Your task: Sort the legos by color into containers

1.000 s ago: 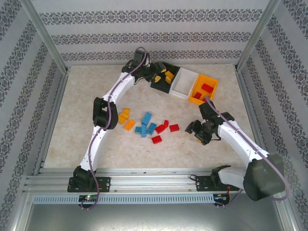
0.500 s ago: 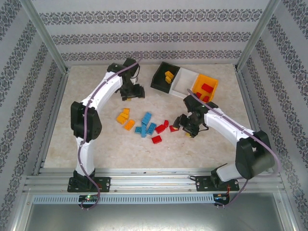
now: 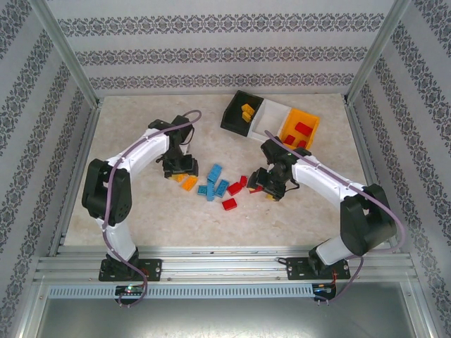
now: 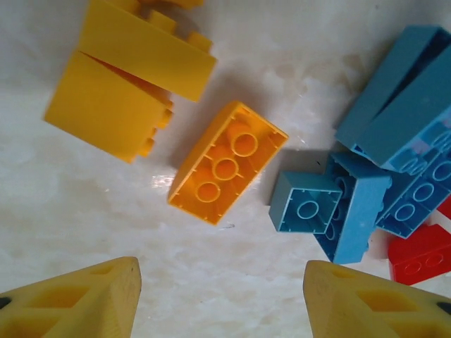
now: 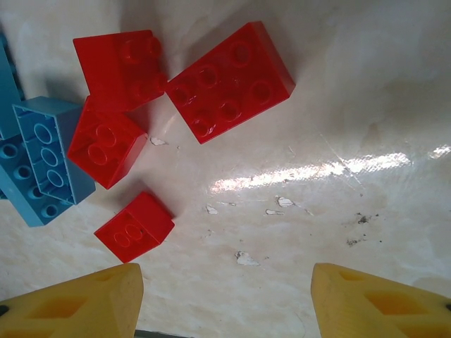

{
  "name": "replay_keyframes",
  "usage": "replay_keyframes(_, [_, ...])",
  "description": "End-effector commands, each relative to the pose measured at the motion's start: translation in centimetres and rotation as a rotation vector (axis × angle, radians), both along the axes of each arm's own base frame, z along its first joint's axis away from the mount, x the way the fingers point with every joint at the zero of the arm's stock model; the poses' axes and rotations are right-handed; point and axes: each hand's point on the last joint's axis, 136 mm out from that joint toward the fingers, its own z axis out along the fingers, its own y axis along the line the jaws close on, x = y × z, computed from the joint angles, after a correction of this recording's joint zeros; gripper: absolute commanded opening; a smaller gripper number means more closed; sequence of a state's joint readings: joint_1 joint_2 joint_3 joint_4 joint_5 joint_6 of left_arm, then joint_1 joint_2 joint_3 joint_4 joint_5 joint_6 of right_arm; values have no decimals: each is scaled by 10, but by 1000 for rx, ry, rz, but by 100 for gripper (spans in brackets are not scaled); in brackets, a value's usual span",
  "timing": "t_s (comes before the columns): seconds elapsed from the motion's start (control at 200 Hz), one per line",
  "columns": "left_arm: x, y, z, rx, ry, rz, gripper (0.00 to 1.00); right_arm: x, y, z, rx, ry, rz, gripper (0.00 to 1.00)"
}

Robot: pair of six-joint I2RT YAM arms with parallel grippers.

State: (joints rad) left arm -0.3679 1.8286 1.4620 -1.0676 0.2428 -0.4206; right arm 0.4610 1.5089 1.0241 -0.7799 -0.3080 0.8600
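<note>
No readable text or labels anywhere.

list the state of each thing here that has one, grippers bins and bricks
left gripper, open, holding nothing
right gripper, open, holding nothing
black bin, holds orange-yellow bricks
white bin, looks empty
orange bin, holds red bricks
loose orange-yellow bricks, on the table, nearest one underside up
loose blue bricks, on the table, heaped together
loose red bricks, on the table, unsorted
</note>
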Motion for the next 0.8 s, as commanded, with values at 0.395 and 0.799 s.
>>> replay_keyframes(0.395, [14,-14,-41,9,1,-119,58,-3,-2,4,-2,3,21,65])
replay_keyframes(0.799, [5,-9,-68,45,71,-170,57,-1,-5,1,-8,16,16,66])
